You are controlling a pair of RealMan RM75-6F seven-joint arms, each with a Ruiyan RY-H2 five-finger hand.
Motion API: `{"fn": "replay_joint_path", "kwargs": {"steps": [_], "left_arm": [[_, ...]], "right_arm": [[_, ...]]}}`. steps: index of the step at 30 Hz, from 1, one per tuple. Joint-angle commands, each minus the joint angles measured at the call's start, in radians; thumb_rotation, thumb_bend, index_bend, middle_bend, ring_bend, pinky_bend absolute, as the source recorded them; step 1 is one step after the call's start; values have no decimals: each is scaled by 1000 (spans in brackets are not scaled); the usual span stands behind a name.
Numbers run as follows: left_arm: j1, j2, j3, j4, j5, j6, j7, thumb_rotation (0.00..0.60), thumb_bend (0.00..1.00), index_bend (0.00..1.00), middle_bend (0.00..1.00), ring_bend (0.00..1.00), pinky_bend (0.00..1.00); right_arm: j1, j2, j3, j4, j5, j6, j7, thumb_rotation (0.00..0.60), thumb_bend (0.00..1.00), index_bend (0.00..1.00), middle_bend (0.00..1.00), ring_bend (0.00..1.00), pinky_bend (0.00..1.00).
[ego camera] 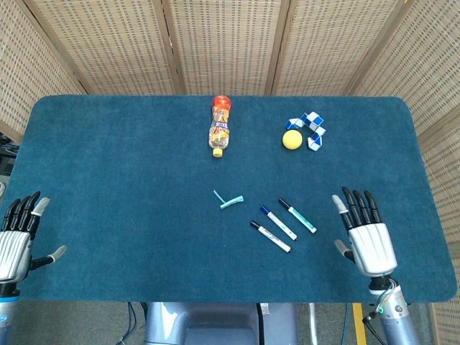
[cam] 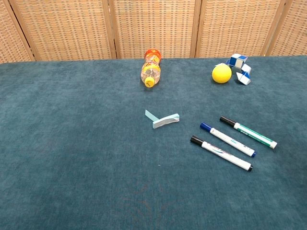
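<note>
Right hand [ego camera: 367,241]: fingers [ego camera: 357,205] spread wide, palm down, holding nothing, above the counter [ego camera: 108,165] at its 4 o'clock corner.

Green-barrelled marker [ego camera: 297,215]: nearest item to that hand, lying at its 10 o'clock, just apart from the fingertips; long axis ran from 11 to 5 o'clock.

Blue-capped marker [ego camera: 278,223] and black-capped marker [ego camera: 270,236]: parallel beside it, further toward 9 o'clock.

Left hand [ego camera: 17,241]: fingers also apart and empty, at the counter's 8 o'clock edge, well apart from all markers.

Pale blue clip [ego camera: 228,200]: near centre.

Orange bottle [ego camera: 220,126], yellow ball [ego camera: 291,139], blue-and-white twist puzzle [ego camera: 310,128]: toward 12 o'clock, with the puzzle curling round the ball.
</note>
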Motion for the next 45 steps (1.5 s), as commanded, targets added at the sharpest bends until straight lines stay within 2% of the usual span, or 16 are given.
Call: {"fn": "replay_joint_path", "kwargs": {"steps": [1,4,8,10,12,16,21,28,32,36,45], "left_arm": [[0,0,-5,1,-1,-1,0,600,0,0,0,0,0],[1,0,-9,1,0,1,-4,600,0,0,0,0,0],[3,0,-12,4,4,3,-6,600,0,0,0,0,0],[3,-3,-14,7,5,3,-3,600,0,0,0,0,0],[3,-5,-16,8,5,1,0,600,0,0,0,0,0],[0,-9,-20,12,0,-14,7,600,0,0,0,0,0],[-3,-15,-25,20,-8,-29,13,600,0,0,0,0,0],[-7,-20,-34,24,-25,-53,23,600,0,0,0,0,0],[-8,-23,-39,29,-35,-62,22,600,0,0,0,0,0],[-10,-25,-41,31,-38,-68,22,600,0,0,0,0,0],[-11,-28,-40,34,-34,-75,27,600,0,0,0,0,0]], "right_arm": [[125,55,75,-182,63,-202,-102,600,0,19,0,0,0],[206,45,140,-233,171,-322,-162,600,0,74,0,0,0],[292,-1,206,-239,321,-434,-213,600,0,141,0,0,0],[362,-56,261,-204,451,-492,-256,600,0,178,0,0,0],[425,-115,294,-151,542,-513,-307,600,0,213,0,0,0],[533,-243,328,12,637,-522,-382,600,0,299,0,0,0],[620,-353,328,163,739,-529,-446,600,28,328,0,0,0],[690,-457,297,307,777,-558,-456,600,131,381,0,0,0],[710,-490,278,364,758,-574,-435,600,155,398,0,0,0],[725,-510,265,405,743,-581,-427,600,254,399,0,0,0],[744,-561,245,513,752,-604,-410,600,311,407,0,0,0]]}}
